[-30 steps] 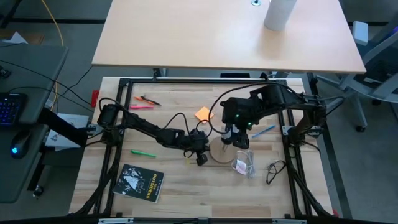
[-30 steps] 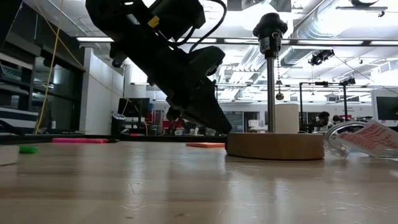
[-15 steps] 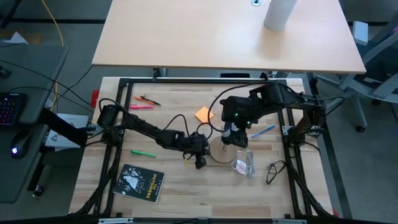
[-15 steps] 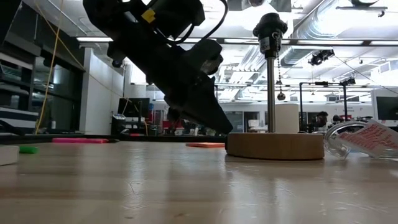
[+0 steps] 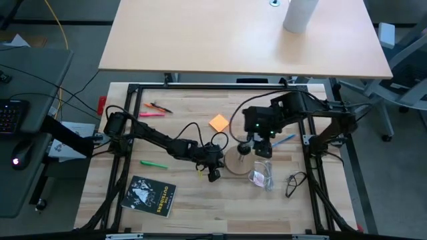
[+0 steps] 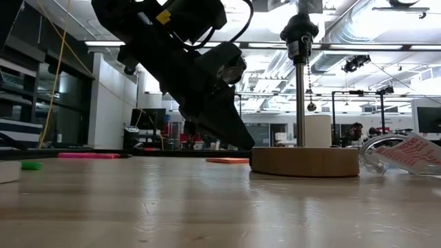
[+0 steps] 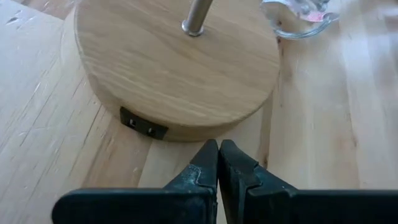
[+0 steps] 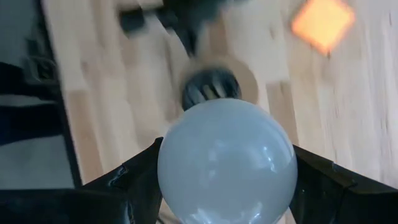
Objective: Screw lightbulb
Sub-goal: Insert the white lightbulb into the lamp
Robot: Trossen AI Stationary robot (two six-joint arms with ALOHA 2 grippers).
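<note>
Close up in the right wrist view, the lightbulb [image 8: 227, 158] fills the lower middle of the frame. The right gripper [image 5: 261, 147] has it by the sides, one dark finger [image 8: 134, 180] on each side, opened about as wide as the round glass. Just behind the bulb, in the middle of that frame, is the black socket [image 8: 210, 88], almost in line with it. That is the new thing. A second ago, the low view showed nothing above the socket. Now a dark shape pokes in at the top edge, right over it (it is cut off, so I cannot tell if it is bulb or gripper). In the high view the right arm has slid a little toward the right of the frame, and it bends in from the right side to hang over the wooden base [image 5: 235, 163]. I think the bulb is being lined up with the socket, and it is not screwed in yet. The left gripper [image 7: 218, 163] is pinched all the way shut with nothing in it. Its tips point down at the table, just beside the edge of the base, with the arm leaning low from the left. Farther off lie the clear packet [image 5: 261, 175] and the orange note [image 5: 219, 123].
</note>
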